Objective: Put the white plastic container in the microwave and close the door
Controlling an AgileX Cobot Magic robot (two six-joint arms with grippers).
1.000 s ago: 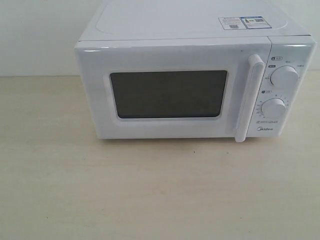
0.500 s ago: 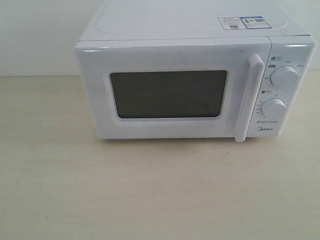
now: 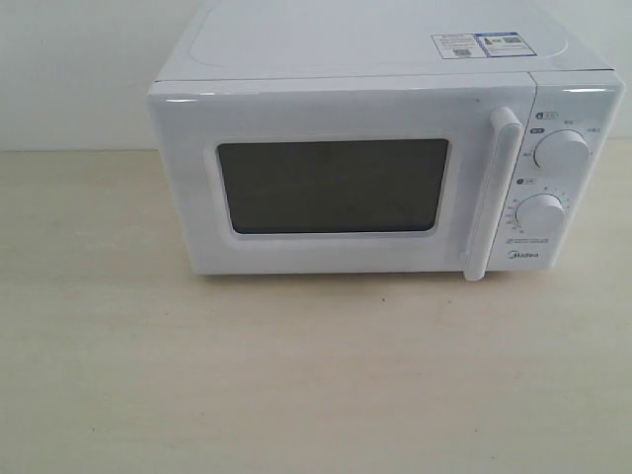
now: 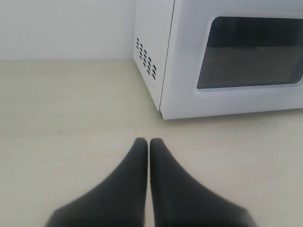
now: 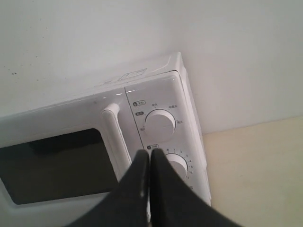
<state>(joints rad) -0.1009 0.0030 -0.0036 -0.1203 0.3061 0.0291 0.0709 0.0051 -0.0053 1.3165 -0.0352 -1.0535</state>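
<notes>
Here is the white boxy countertop microwave [image 3: 375, 168], sitting square on the pale wood-grain bench [image 3: 296, 375] with its back near the plain white wall [image 3: 69, 69]. Its white door [image 3: 336, 109] is shut flush against the body, with no gap along the seam. The dark rectangular mesh window [image 3: 333, 186] gives nothing away: it is too dark to tell what the cavity holds. Just to the right of the window runs the vertical white bar handle [image 3: 494, 193]. Beyond it is the control panel, where the upper round white dial [image 3: 561, 153] sits above the lower round white dial [image 3: 542, 214]. Two small printed stickers [image 3: 484, 44] lie flat on the top panel near its right front corner.

Over to the arms. The left gripper [image 4: 149, 142] hangs above bare bench, with its black jaws pressed together and nothing between them. It is in front of the microwave's left front corner and apart from it, and the side vent holes [image 4: 146, 56] show clearly.

The right gripper [image 5: 149, 153] has its jaws closed tight as well, and empty. It points at the control panel, and from its own camera the tips line up between the handle and the lower dial. Whether they touch the panel cannot be told from that view.
</notes>
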